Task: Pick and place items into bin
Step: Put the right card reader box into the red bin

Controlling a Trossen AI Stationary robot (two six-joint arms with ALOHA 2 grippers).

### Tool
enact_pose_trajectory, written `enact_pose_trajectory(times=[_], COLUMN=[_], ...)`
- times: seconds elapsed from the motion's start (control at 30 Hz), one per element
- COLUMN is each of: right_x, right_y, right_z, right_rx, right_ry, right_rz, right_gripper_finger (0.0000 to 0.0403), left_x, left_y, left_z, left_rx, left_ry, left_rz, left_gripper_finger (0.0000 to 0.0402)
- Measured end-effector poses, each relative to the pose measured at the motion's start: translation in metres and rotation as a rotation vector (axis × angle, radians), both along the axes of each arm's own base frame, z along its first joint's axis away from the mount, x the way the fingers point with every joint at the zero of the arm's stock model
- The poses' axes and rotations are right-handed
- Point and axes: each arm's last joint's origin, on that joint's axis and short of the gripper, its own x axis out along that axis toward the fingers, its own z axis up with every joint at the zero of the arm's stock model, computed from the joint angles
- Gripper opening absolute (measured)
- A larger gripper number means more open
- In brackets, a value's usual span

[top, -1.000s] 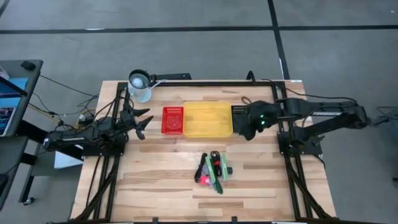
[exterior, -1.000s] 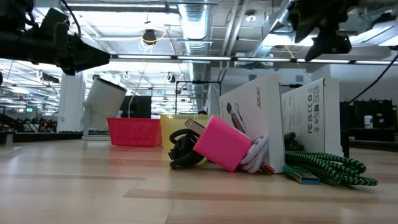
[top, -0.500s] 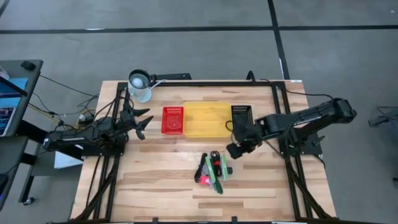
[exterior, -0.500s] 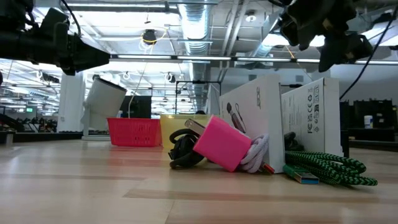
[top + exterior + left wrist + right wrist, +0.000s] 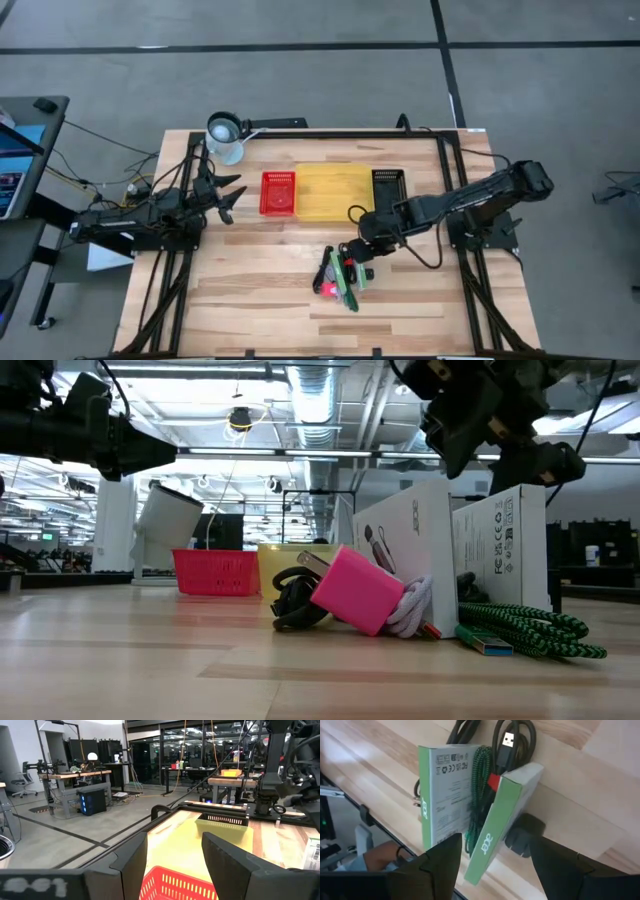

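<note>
the pile of items (image 5: 345,272) is lying on the bare wood at the near middle of the table (image 5: 250,300): two green-edged white boxes (image 5: 445,790), a green braided cable (image 5: 525,627), black cables (image 5: 295,600), a pink charger block (image 5: 358,590) and a small black adapter (image 5: 525,836). none of it is sitting in a bin yet. the yellow bin (image 5: 333,192), the red basket (image 5: 278,193) and the black basket (image 5: 388,183) are standing in a row along the far side, apparently with no pile item inside, so the whole job looks to be ahead. the right gripper (image 5: 362,243) is hovering just above the far edge of the pile, fingers spread wide and holding nothing, the boxes lying between them in the right wrist view. the left gripper (image 5: 228,194) is waiting beside the red basket, fingers parted, also holding nothing.
</note>
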Motion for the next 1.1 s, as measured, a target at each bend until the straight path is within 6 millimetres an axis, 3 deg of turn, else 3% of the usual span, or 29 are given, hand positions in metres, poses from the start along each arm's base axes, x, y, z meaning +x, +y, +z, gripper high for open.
enact_pose_trajectory(times=[0.47, 1.1], right_x=[0.0016, -0.0011], right_y=[-0.0011, -0.0019], right_z=[0.0013, -0.0004], right_rx=[-0.007, -0.019], right_ry=[-0.008, 0.023], right_rz=[-0.091, -0.088], right_gripper_finger=[0.0227, 0.0226], left_x=[0.0000, 0.0000], left_y=[0.0000, 0.0000], left_z=[0.0000, 0.0001], left_rx=[0.000, 0.000], left_ry=[0.000, 0.000], left_rz=[0.000, 0.000], left_gripper_finger=[0.0183, 0.0183])
